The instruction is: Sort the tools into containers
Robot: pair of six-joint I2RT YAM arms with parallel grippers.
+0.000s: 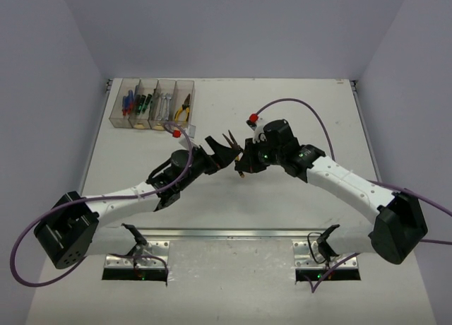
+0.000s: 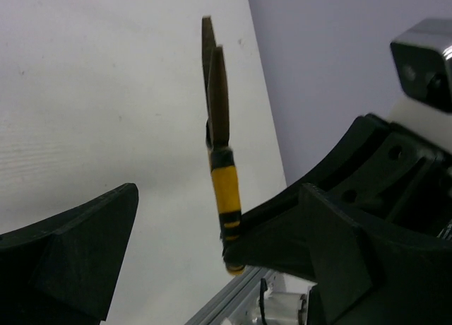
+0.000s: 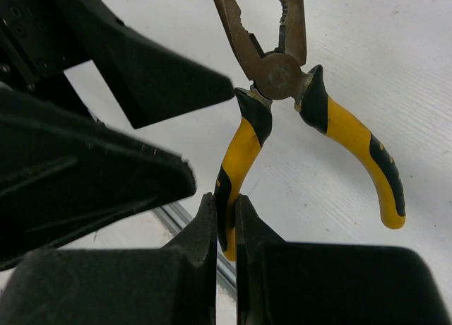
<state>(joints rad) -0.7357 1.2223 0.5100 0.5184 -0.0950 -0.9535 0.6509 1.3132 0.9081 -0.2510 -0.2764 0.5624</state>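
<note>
My right gripper (image 3: 226, 229) is shut on one handle of the yellow-and-black pliers (image 3: 279, 74) and holds them above the table, their metal nose open and pointing away. In the top view the pliers (image 1: 241, 167) hang at mid-table under the right gripper (image 1: 247, 161). My left gripper (image 1: 224, 147) is open, its fingers close on either side of the pliers. In the left wrist view the pliers (image 2: 220, 127) stand edge-on between the open left fingers (image 2: 70, 254). The containers (image 1: 152, 120) stand at the far left, holding blue screwdrivers (image 1: 128, 101), green screwdrivers (image 1: 145, 102), wrenches (image 1: 164, 106) and pliers (image 1: 183, 108).
The left gripper's two black fingers (image 3: 141, 63) fill the left of the right wrist view. A metal rail (image 1: 226, 233) runs along the near edge between the arm bases. Grey walls close in the table on three sides.
</note>
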